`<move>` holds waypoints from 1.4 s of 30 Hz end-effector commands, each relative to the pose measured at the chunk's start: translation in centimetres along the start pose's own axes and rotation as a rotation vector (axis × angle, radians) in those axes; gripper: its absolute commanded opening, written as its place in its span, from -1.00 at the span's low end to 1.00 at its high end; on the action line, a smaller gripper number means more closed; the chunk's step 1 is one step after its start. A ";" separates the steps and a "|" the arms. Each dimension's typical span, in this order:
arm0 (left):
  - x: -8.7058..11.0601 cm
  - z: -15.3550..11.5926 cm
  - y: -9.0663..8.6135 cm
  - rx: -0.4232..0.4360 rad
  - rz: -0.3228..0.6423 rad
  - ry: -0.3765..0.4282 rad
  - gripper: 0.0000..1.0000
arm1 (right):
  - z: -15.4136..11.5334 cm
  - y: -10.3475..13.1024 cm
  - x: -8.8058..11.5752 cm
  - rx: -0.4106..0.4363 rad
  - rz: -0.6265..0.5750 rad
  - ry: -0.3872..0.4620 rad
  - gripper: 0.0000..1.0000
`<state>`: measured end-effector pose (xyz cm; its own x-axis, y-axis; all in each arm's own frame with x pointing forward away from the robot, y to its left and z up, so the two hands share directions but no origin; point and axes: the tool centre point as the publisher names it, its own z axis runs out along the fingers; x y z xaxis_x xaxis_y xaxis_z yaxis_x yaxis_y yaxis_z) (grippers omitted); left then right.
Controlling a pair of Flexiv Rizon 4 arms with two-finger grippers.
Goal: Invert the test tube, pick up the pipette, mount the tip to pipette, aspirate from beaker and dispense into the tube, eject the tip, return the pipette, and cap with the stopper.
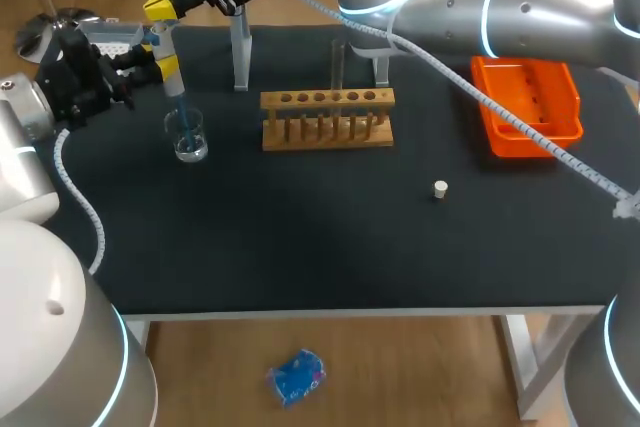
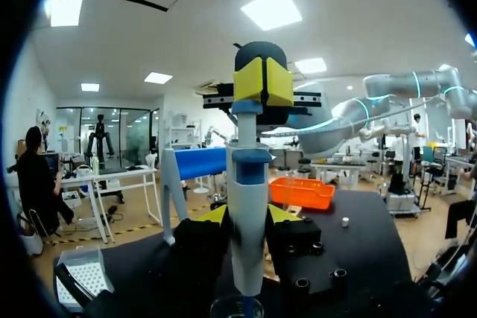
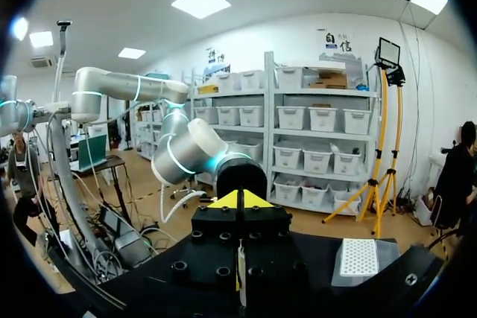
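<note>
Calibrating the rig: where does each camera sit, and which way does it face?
Head view: above and behind, looking down on the table; left pincer grips the pipette, right pincer sits on its top.
Left wrist view: faces across the table past its clamped pipette.
Right wrist view: faces over its shut pincer toward the tip box.
Shared: head and left wrist show the orange tray.

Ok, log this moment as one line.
step: drawing up liquid | left hand: shut on pipette | tip: in beaker | right hand: shut, on pipette top | stopper: on table
</note>
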<state>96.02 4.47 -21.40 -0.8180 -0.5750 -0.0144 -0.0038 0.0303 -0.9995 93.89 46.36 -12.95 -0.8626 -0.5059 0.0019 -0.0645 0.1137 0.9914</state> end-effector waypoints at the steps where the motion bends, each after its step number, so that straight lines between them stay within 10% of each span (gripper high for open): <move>1: 0.0 0.0 0.0 0.001 0.000 0.000 -1.00 | 0.1 -0.2 -0.8 -0.004 0.000 0.016 -1.00; 42: 0.0 0.0 0.0 0.001 0.000 0.000 -1.00 | 0.4 -1.4 -0.8 -0.018 0.033 0.014 -1.00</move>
<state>96.00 4.45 -21.64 -0.8182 -0.5748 -0.0133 -0.0059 0.0314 -0.9995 94.37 46.98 -13.95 -0.8575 -0.5133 0.0358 -0.0278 0.1157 0.9929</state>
